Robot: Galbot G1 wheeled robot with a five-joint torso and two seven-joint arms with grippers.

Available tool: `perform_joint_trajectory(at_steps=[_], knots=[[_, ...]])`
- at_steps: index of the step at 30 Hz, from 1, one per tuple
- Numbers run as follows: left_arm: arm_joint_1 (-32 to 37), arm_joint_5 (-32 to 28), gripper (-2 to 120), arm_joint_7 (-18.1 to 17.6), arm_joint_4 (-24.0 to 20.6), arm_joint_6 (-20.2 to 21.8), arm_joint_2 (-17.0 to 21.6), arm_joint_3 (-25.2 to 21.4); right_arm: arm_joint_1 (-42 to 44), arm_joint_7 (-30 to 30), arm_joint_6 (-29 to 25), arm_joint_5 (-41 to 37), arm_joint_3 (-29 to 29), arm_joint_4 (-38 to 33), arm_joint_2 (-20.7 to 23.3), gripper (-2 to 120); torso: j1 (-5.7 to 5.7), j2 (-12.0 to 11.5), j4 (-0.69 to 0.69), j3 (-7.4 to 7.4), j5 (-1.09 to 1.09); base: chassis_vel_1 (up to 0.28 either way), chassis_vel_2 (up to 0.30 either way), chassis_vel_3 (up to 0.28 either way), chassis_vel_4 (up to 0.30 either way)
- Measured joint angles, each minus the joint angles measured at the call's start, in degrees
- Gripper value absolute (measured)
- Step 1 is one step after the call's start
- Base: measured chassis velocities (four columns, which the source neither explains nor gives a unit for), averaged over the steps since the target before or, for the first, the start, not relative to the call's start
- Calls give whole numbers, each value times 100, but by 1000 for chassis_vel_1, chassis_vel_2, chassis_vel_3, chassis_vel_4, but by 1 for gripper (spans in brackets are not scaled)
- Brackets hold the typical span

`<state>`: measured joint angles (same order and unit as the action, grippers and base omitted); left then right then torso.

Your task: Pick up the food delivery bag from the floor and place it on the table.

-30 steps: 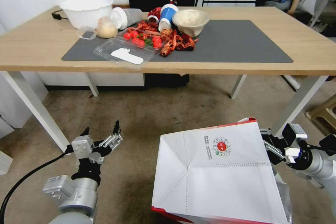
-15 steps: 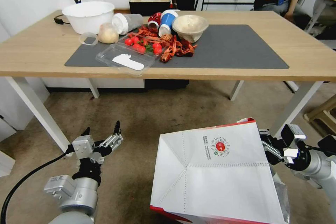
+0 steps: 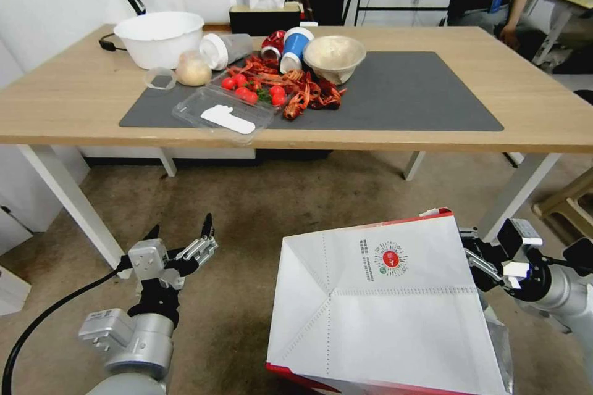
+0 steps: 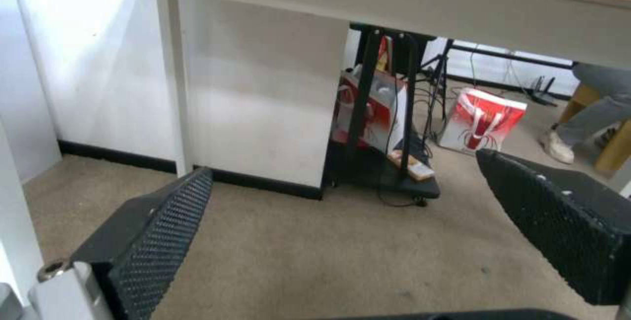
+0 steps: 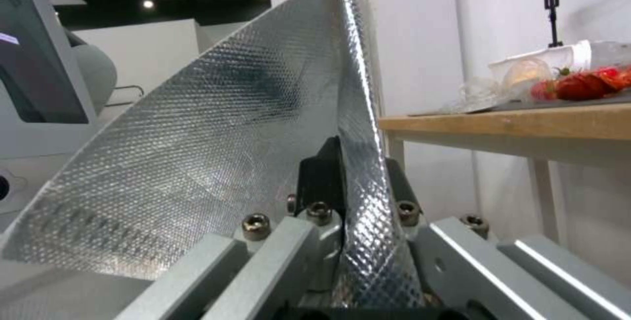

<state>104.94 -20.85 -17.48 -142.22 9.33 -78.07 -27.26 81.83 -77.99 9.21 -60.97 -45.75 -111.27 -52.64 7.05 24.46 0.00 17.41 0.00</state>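
Right gripper (image 3: 479,257) clamps the food delivery bag (image 3: 383,308) rim; table (image 3: 543,117) view has shifted, bag held still; left gripper (image 3: 179,241) spread, idle.

The food delivery bag (image 3: 383,308) runs off the head view's lower edge, its base and handles unseen. Its white panel covers the right gripper (image 3: 474,258) where the jaws close on the bag's wall; in the right wrist view dark finger pads (image 5: 323,172) and grey metal finger parts show either side of the foil lining (image 5: 210,152). Print beside the bag's red logo (image 3: 390,258) is too small to read. The left gripper (image 4: 342,211) fingers are cropped by the wrist view's edges.
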Motion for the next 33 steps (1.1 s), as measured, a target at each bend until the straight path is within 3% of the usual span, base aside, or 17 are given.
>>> perform_joint_trajectory(at_steps=[33], knots=[[63, 20, 100, 1, -86, -32, -12, -17, 97, -5, 9, -34, -145, -94, 6, 0, 271, 735, 0, 466, 0, 0, 0, 0, 0]])
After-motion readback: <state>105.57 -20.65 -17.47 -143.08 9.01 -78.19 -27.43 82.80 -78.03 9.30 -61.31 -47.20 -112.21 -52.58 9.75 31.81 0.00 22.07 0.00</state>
